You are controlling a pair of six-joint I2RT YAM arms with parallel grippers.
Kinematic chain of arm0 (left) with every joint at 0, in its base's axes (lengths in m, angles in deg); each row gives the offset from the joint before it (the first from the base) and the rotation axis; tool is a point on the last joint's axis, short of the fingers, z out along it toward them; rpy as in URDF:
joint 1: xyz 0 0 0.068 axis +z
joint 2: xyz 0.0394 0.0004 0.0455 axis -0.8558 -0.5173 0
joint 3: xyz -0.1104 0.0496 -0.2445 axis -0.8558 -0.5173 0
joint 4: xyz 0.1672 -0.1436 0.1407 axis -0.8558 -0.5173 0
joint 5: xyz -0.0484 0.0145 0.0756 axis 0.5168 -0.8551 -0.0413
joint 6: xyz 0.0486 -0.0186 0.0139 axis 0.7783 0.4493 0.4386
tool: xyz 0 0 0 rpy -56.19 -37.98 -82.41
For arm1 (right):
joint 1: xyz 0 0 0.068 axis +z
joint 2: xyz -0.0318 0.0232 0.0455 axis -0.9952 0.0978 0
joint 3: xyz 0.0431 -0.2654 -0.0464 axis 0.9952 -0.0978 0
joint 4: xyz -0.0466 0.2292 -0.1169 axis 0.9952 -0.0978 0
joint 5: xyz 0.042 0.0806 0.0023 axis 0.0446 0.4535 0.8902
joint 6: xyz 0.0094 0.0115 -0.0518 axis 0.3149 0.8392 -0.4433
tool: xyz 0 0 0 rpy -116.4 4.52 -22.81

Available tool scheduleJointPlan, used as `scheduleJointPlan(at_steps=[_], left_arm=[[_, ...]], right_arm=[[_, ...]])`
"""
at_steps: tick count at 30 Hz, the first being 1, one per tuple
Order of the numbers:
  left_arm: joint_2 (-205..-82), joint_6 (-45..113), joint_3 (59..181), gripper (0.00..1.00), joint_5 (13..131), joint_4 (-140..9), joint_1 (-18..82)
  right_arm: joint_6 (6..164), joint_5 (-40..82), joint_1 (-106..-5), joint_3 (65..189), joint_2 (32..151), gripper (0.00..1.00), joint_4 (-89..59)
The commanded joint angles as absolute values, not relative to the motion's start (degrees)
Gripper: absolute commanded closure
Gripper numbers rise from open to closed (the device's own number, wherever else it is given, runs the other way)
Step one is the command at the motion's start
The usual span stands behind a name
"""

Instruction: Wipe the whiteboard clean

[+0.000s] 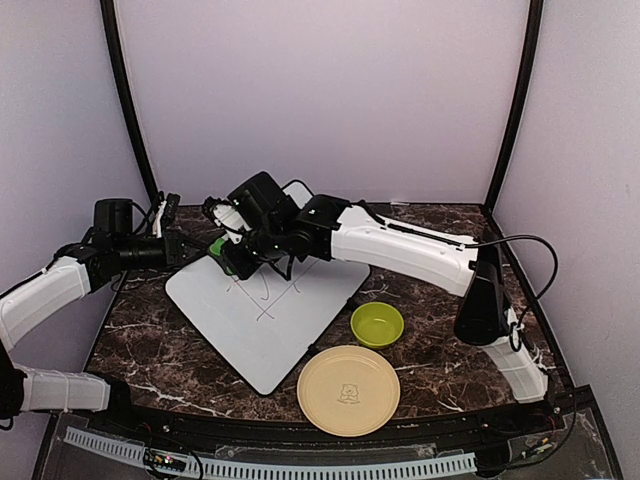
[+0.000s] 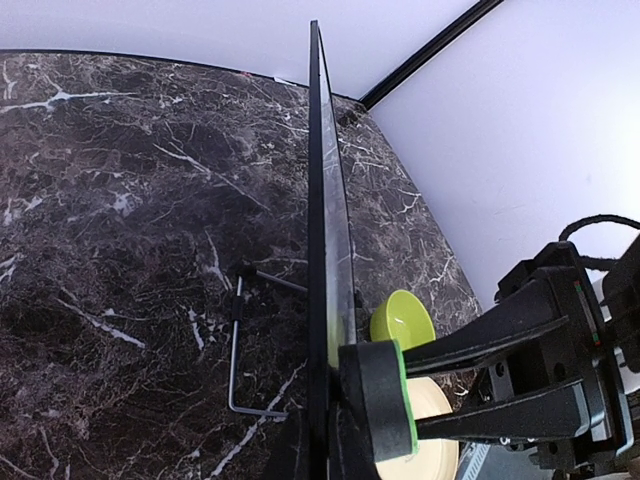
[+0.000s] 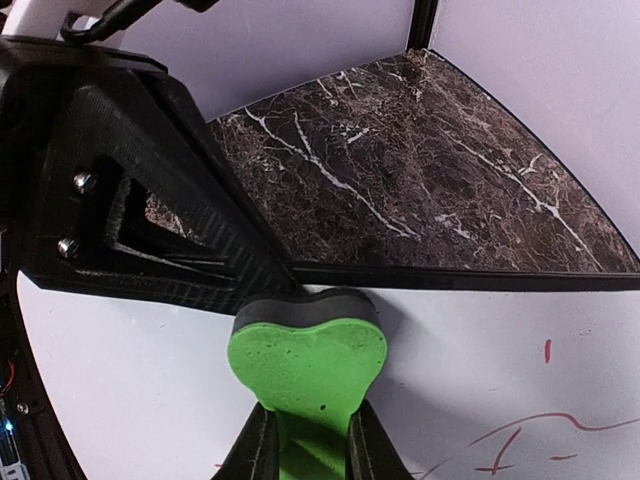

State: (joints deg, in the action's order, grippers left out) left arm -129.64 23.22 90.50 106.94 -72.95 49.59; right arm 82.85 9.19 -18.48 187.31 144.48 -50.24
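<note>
Starting overhead: the whiteboard (image 1: 262, 325) stands tilted up and skewed on the table (image 1: 432, 219), mid-left, in front of both arms. The left gripper (image 1: 193, 249) is at its far-left corner. The right gripper (image 1: 234, 257) is just beside it over the same corner, carrying a green eraser (image 1: 218, 247). Crossed marker lines (image 1: 265, 292) show on the board's far half, not wiped. A green bowl (image 1: 377, 325) sits just off the board's right edge with nothing visible in it. A beige plate (image 1: 348, 390) is near the bowl, toward the front, bare apart from a small printed figure at its centre.

Left wrist: the board shows edge-on, its black rim running up the frame between this arm's jaws, which look closed on it, so this arm pins the board. The eraser is just right of the rim. A bent black rod (image 2: 235, 350) lies on the marble near the rim.

Right wrist: the fingers (image 3: 250, 455) are clamped on the eraser's green handle, with the dark pad down on the white surface close to the far rim. Red strokes sit low right, apart from the pad. I can't tell whether the white around the pad was ever marked.

My read: the pad is placed and the board held, but the drawn lines are all left to wipe.
</note>
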Motion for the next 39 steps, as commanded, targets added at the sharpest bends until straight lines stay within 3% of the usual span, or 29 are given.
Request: scheduleJointPlan(at_steps=[1,8,25,29,34,39], left_arm=[[-130.0,26.1,89.7,1.0,108.3,-73.3,47.8],[-129.8,26.2,89.8,1.0,108.2,-73.4,47.8],[-130.1,26.9,90.1,1.0,108.0,-73.7,46.9],[-129.9,26.8,90.2,1.0,107.8,-73.8,46.9],[-130.1,26.6,90.1,1.0,107.7,-73.6,46.9],[-130.2,26.5,90.1,1.0,107.9,-73.5,46.9]], right_arm=[[80.8,8.6,-17.2,186.8,147.4,1.0,-55.4],[81.3,6.9,-20.8,182.8,145.6,1.0,-58.1],[83.3,7.7,-20.9,191.4,148.3,1.0,-58.7],[82.7,6.3,-21.0,183.7,144.5,0.94,-54.5],[83.1,8.0,-21.6,173.6,138.8,0.69,-46.3],[83.5,9.2,-22.0,165.0,134.0,0.57,-37.8]])
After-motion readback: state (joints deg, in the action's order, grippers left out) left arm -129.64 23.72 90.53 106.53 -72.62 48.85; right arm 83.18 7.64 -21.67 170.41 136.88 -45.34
